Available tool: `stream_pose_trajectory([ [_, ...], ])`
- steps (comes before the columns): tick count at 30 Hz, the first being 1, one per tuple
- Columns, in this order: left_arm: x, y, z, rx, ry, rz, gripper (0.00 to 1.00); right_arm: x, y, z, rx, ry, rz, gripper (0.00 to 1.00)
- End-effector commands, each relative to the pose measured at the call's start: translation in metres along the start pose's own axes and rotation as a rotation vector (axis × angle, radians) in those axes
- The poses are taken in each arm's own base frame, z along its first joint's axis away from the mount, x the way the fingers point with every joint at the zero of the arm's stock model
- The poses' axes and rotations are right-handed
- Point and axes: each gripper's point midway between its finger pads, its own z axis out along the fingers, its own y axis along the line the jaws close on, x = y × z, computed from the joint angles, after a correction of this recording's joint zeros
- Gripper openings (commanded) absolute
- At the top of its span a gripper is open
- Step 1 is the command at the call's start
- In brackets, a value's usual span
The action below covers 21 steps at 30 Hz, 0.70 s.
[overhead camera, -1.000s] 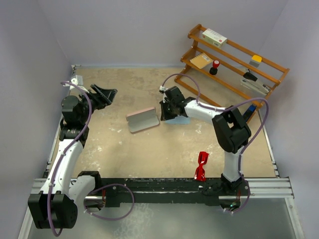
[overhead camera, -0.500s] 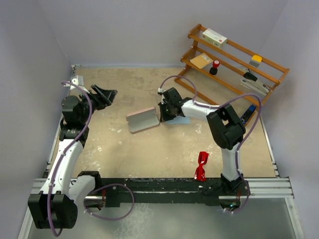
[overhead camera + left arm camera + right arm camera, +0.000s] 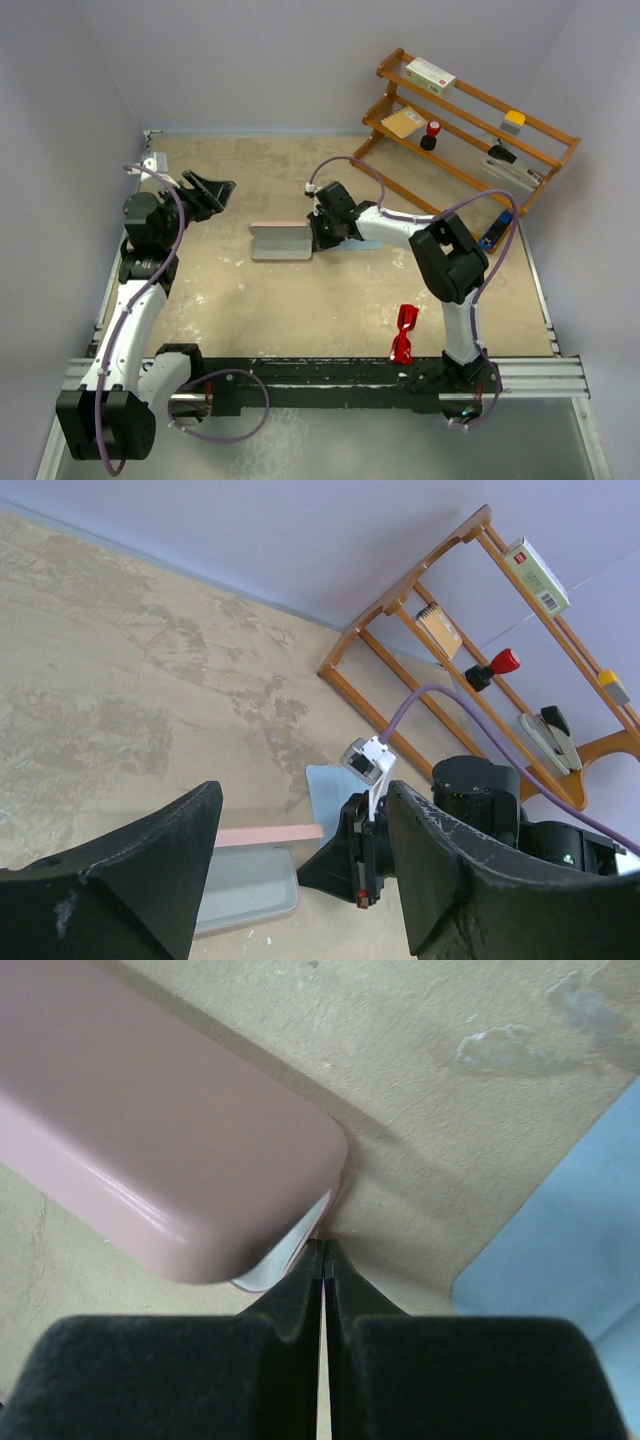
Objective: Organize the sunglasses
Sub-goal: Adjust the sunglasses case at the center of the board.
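The red sunglasses (image 3: 404,333) lie near the front rail, beside the right arm's base and far from both grippers. The pale pink case (image 3: 282,240) sits open mid-table, its lid (image 3: 160,1150) standing up and its pale lining (image 3: 245,885) showing. My right gripper (image 3: 318,232) is shut and empty, its tips (image 3: 322,1247) pressed against the case's right-hand corner. The light blue cloth (image 3: 358,243) lies flat just right of it, partly under the arm. My left gripper (image 3: 212,188) hangs open and empty at the far left, well above the table.
A wooden rack (image 3: 470,125) at the back right holds a box, a brown packet, a red-topped stamp and a stapler. Walls close in the table on three sides. The right arm's forearm (image 3: 400,225) stretches across the table's middle.
My right gripper, still shut, slid left off the blue cloth and against the case's right end. The case turned from slanted to nearly level and shifted slightly left. The left arm stayed put.
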Motion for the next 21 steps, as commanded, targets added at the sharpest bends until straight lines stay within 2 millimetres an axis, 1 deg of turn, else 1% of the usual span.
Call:
stream_pose_trajectory([
  [1, -0.025, -0.016, -0.005, 0.038, -0.075, 0.037, 0.64, -0.010, 0.009, -0.005, -0.028, -0.037, -0.007, 0.00],
  [6, -0.025, -0.016, -0.006, 0.038, -0.076, 0.035, 0.64, -0.008, 0.007, -0.005, -0.019, -0.034, -0.008, 0.00],
  [8, -0.025, -0.016, -0.006, 0.040, -0.073, 0.037, 0.64, -0.007, 0.005, -0.009, -0.007, -0.035, -0.006, 0.00],
  [10, -0.024, -0.016, -0.006, 0.037, -0.072, 0.041, 0.64, -0.012, 0.002, -0.015, 0.018, -0.063, -0.006, 0.00],
  [13, -0.022, -0.013, -0.006, 0.029, -0.062, 0.041, 0.64, -0.019, 0.002, -0.029, 0.036, -0.102, -0.008, 0.00],
  [15, -0.020, -0.012, -0.005, 0.026, -0.052, 0.047, 0.64, -0.025, 0.004, -0.044, 0.046, -0.132, -0.019, 0.00],
  [18, -0.016, -0.006, -0.004, -0.001, -0.029, 0.059, 0.64, -0.028, 0.008, -0.062, 0.055, -0.163, -0.031, 0.00],
  [21, -0.009, 0.003, -0.002, -0.038, 0.009, 0.064, 0.62, -0.028, 0.007, -0.078, 0.072, -0.179, -0.020, 0.00],
])
